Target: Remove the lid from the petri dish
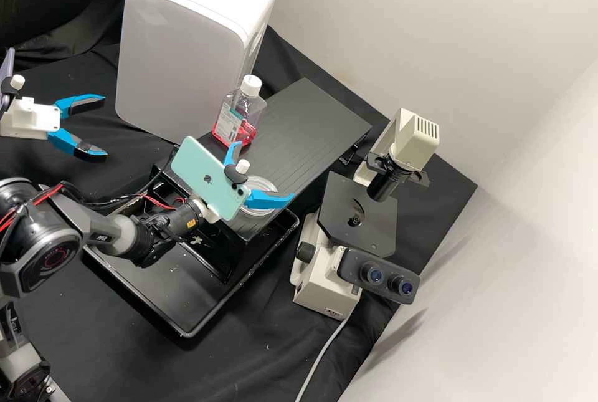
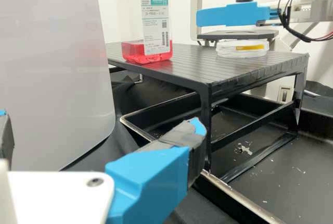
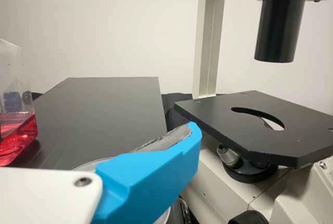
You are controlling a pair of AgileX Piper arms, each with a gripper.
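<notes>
The clear round plastic petri dish (image 1: 260,190) sits at the near end of a black ribbed raised platform (image 1: 311,124), on the side towards the microscope. Its flat clear lid (image 2: 242,42) lies on it, closed. The platform stands in a shallow black tray (image 1: 187,302) on the worktop (image 1: 124,352), which is draped in black cloth.

The right claw (image 1: 265,174) is at the dish, released: its two blue fingers are spread wide, one on the far side of the dish and one on the near side, with the dish between them. In the left wrist view one of these fingers (image 2: 234,13) appears above the level of the lid; whether either finger touches the dish cannot be told. A mint-green phone (image 1: 208,177) is mounted on this arm just behind the claw.

The left claw (image 1: 99,128) hangs well apart from the dish, over the worktop beside a tall white rounded box (image 1: 187,34). It is released too, its fingers splayed and grasping nothing.

Farther back on the platform stands a clear square bottle with a white cap and red liquid (image 1: 237,115). A beige and black microscope (image 1: 361,227) stands just beside the tray, its flat black stage (image 3: 260,125) close to the dish.
</notes>
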